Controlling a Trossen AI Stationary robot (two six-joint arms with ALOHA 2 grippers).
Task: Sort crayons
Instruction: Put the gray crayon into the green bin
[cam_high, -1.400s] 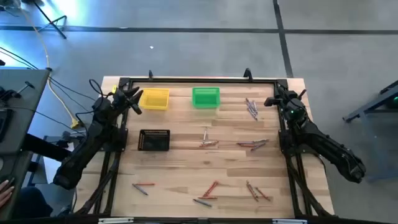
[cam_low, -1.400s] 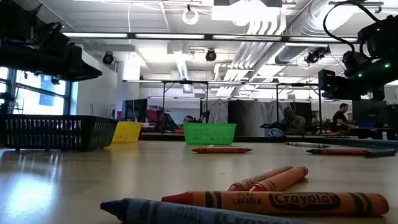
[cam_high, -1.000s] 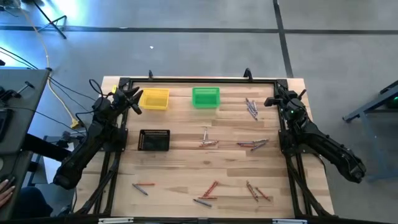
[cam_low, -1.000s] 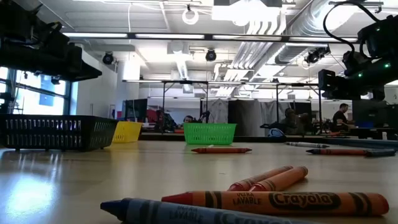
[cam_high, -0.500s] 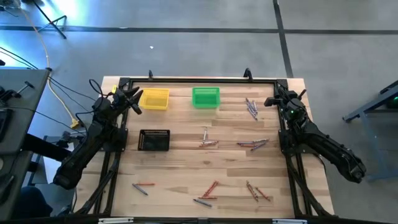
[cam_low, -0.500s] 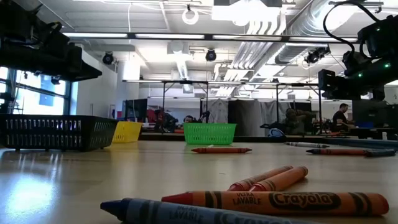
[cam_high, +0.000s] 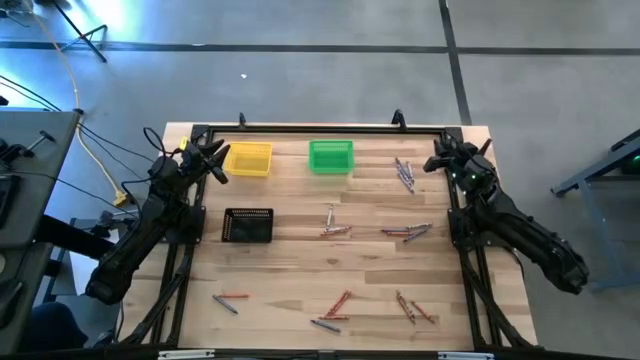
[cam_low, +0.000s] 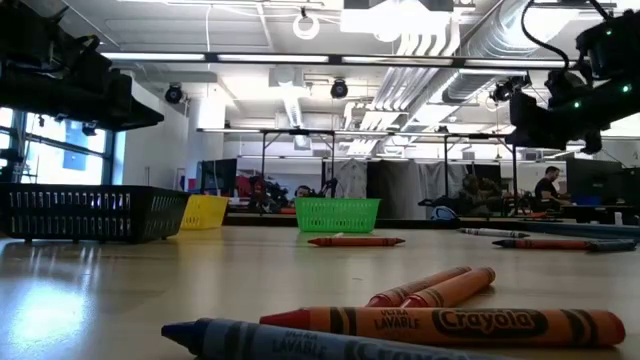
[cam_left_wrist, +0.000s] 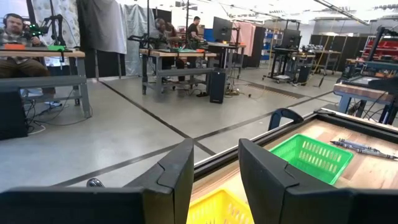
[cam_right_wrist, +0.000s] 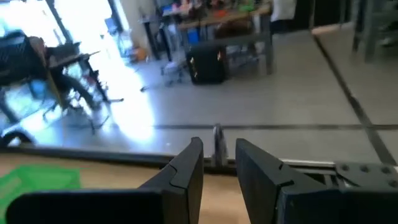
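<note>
Step in hand: sorting not begun; every crayon lies on the counter (cam_high: 300, 290), none seen in a bin.
Crayons (cam_high: 405, 232): scattered from the far right corner through the middle to the near edge.
Left gripper (cam_high: 208, 160): far left corner, beside the yellow bin (cam_high: 248, 159); jaws released, nothing between them.
Right gripper (cam_high: 441, 160): far right corner, jaws released, empty.
Next move: probably the right arm lowers onto the cluster near the far right corner (cam_high: 404, 173).
Views: the low view reads orange and blue crayons (cam_low: 450, 325) at the near edge; the high view shows the whole spread and the black bin (cam_high: 248, 226).
</note>
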